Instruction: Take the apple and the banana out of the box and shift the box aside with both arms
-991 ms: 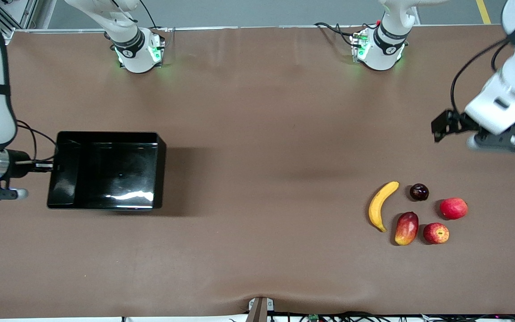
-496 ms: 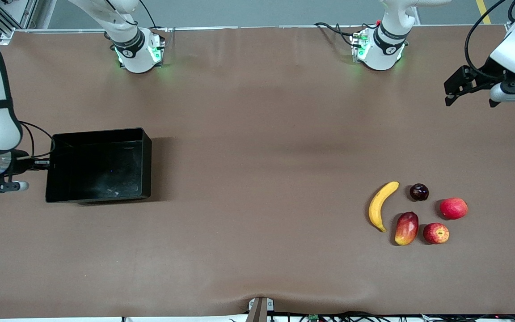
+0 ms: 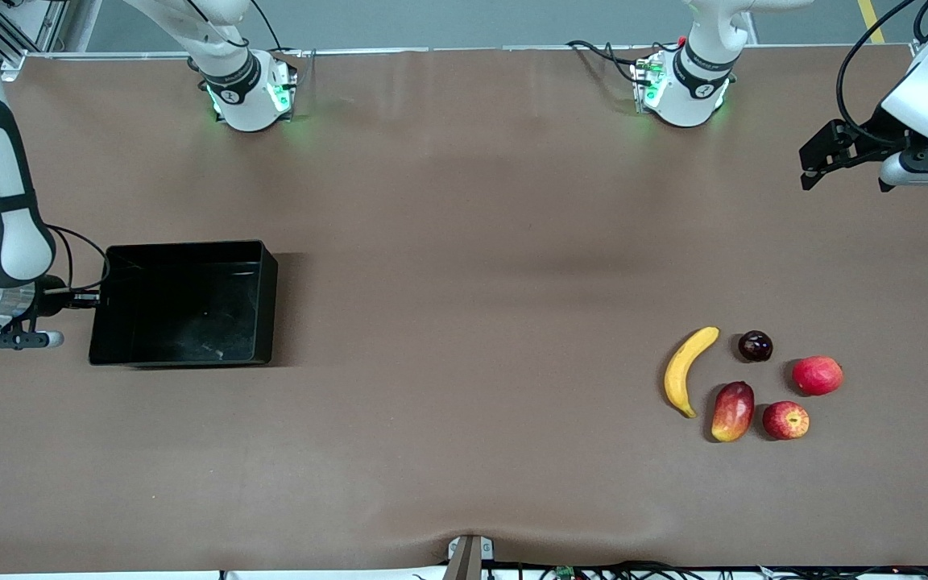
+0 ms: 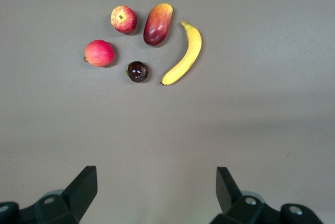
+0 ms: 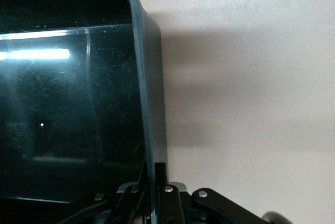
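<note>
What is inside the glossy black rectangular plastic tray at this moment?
Nothing: the glossy black rectangular plastic tray shows only its bare scuffed floor with light reflections. The right pincer, shut on its wall, covers no part of the inside worth noting.

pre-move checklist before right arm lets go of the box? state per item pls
1. Right gripper shut on the box wall: ok.
2. Box has no fruit in it: ok.
3. Box flat on the table at the right arm's end: cannot tell.
4. Banana and apple out on the table at the left arm's end: ok.
5. Left gripper open, holding nothing, up over bare table: ok.
6. Box apart from the fruit group: ok.
</note>
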Available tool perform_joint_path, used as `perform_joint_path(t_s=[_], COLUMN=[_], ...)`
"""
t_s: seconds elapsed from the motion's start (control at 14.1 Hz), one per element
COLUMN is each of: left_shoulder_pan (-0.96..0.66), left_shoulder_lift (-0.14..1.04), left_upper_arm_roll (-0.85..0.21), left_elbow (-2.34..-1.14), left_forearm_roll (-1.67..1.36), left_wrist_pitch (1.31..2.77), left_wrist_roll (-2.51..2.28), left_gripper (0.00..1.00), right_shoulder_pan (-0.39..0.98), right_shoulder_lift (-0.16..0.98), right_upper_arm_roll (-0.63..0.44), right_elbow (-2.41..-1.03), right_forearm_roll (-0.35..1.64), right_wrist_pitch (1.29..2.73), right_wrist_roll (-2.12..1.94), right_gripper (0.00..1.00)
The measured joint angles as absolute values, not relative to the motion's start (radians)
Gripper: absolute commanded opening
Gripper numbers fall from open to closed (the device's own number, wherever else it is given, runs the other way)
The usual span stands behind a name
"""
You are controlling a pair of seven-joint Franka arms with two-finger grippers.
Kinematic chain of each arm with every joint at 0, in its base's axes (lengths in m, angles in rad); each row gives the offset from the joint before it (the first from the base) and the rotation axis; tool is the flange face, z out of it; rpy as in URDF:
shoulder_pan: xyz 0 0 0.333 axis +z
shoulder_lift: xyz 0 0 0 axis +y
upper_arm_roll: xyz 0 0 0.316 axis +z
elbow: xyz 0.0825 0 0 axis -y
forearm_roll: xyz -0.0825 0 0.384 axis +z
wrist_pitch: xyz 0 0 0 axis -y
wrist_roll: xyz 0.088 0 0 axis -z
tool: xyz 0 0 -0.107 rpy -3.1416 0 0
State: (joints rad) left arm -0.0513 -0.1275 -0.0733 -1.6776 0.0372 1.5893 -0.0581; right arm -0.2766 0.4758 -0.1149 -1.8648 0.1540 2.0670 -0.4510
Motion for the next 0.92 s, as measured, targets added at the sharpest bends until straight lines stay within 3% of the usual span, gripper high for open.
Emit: perform_joint_path(t_s=[0.07, 0.14, 0.5, 0.92], left_shoulder_pan=[-0.051, -0.051, -0.029, -0.024], left_shoulder_lift=[-0.125, -0.123, -0.117, -0.108], left_upper_arm_roll=[-0.073, -0.072, -0.071, -0.070], left_elbow=[-1.677, -1.677, -1.677, -1.669], left_forearm_roll=[0.037, 0.037, 0.037, 0.037], left_wrist_pitch=[1.589, 1.589, 1.589, 1.590], left_wrist_roll=[-0.059, -0.059, -0.059, -0.059], left_gripper=[1.00, 1.00, 1.00, 1.00], right_shoulder_pan=[-0.280, -0.283, -0.291, -0.230], right_shoulder_lift=[0.476, 0.476, 0.475, 0.459], right_upper_arm_roll=[-0.115, -0.115, -0.107, -0.076], right_elbow=[-1.872, -1.878, -1.844, -1.561], right_forearm_roll=[0.154, 0.154, 0.155, 0.159], right_wrist_pitch=[2.070, 2.071, 2.004, 1.864], right_wrist_roll=[-0.448, -0.446, -0.442, -0.445], right_gripper=[0.53, 1.00, 1.00, 1.00])
